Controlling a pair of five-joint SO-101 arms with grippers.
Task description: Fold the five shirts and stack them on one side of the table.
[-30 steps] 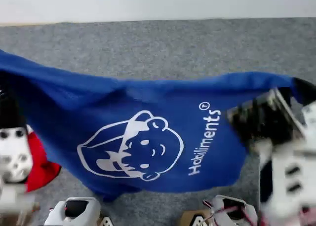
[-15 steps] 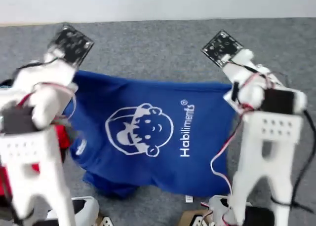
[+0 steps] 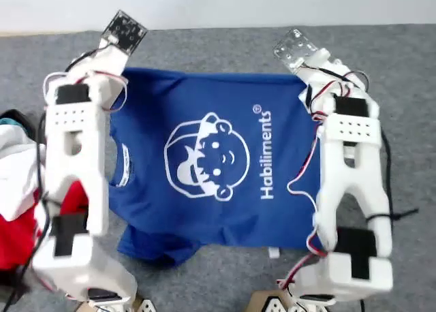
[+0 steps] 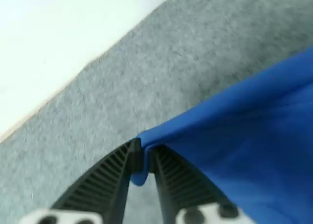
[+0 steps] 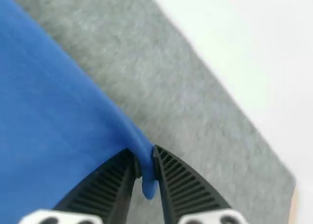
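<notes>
A blue shirt (image 3: 211, 169) with a white cartoon face print lies spread over the grey table, print up. Both arms stretch across it toward the far side. My left gripper (image 4: 143, 158) is shut on the shirt's far left corner (image 4: 142, 150). My right gripper (image 5: 145, 166) is shut on the far right corner (image 5: 146, 182). In the high view the left arm (image 3: 75, 162) covers the shirt's left edge and the right arm (image 3: 347, 169) covers its right edge. The shirt's near hem is bunched at the left (image 3: 160, 247).
A heap of red and white shirts (image 3: 17, 203) lies at the table's left edge. The grey cloth surface (image 3: 225, 50) runs to a pale wall at the far side. Arm bases stand along the near edge.
Both arms have swung away from the camera, carrying the blue shirt out and laying it flat; it hung raised and stretched a second ago.
</notes>
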